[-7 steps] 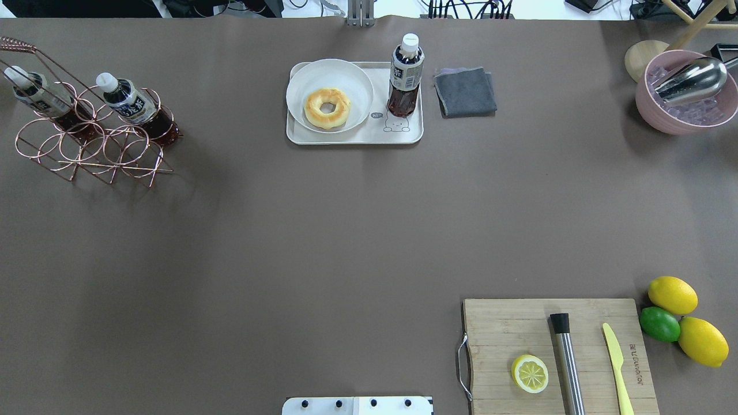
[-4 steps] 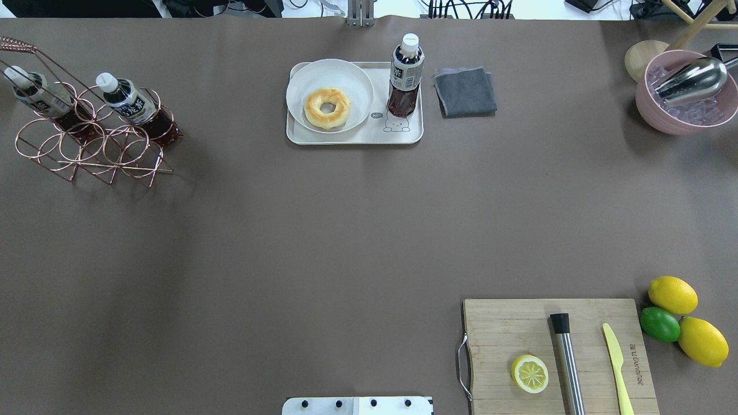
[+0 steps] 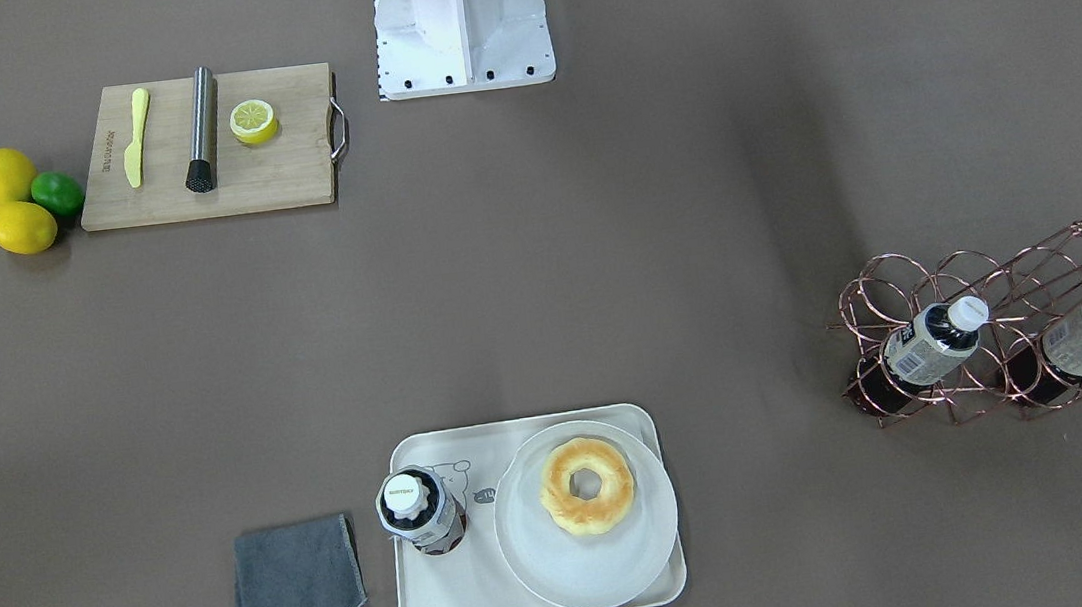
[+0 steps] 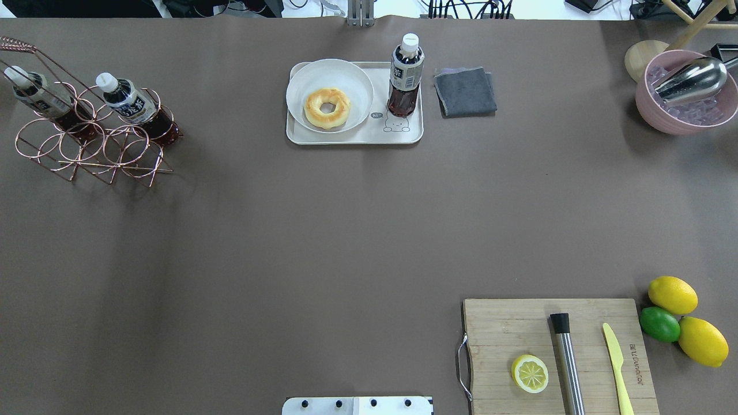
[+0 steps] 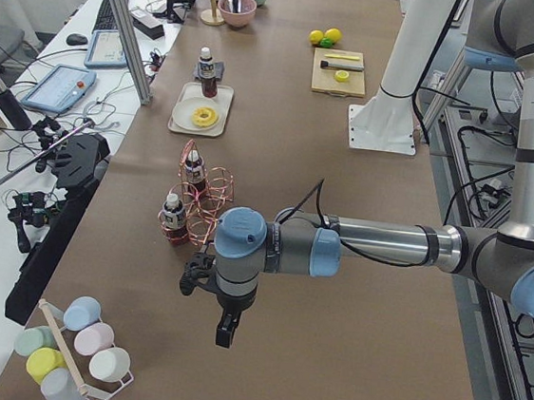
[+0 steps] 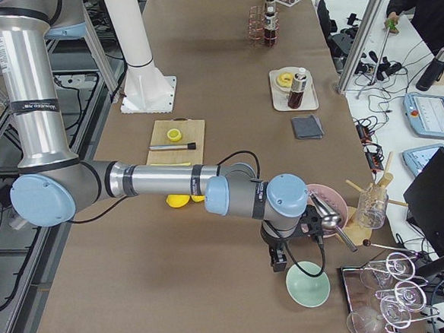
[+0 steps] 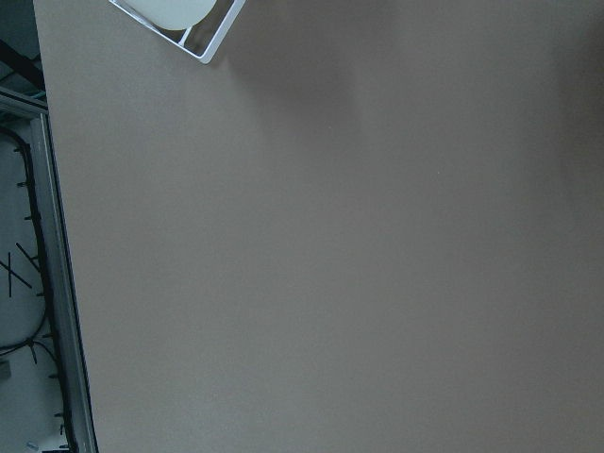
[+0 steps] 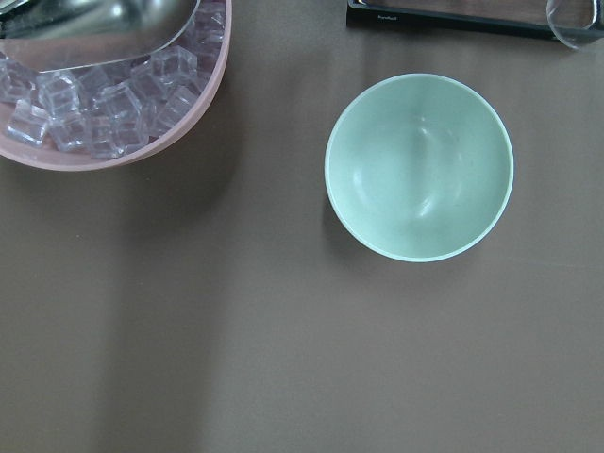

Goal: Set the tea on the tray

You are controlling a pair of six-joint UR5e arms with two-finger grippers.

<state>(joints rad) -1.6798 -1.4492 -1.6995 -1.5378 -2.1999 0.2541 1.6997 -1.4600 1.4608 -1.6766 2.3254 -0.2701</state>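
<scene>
A tea bottle (image 4: 405, 75) with a white cap stands upright on the right part of the cream tray (image 4: 357, 137), just behind the bear drawing; it also shows in the front-facing view (image 3: 419, 510) on the tray (image 3: 452, 604). Two alike bottles (image 4: 130, 106) (image 4: 40, 98) stand in a copper wire rack (image 4: 86, 155) at the far left. My left gripper (image 5: 224, 334) shows only in the exterior left view, over the table's left end, past the rack. My right gripper (image 6: 278, 262) shows only in the exterior right view, above a green bowl. I cannot tell whether either is open.
A round white plate (image 4: 351, 75) with a doughnut (image 4: 327, 108) fills the tray's left part. A grey cloth (image 4: 464, 91) lies right of the tray. A cutting board (image 4: 519, 323) with lemon half, muddler and knife is near right. A pink ice bowl (image 4: 686, 115) and green bowl (image 8: 419, 166) stand at the right end.
</scene>
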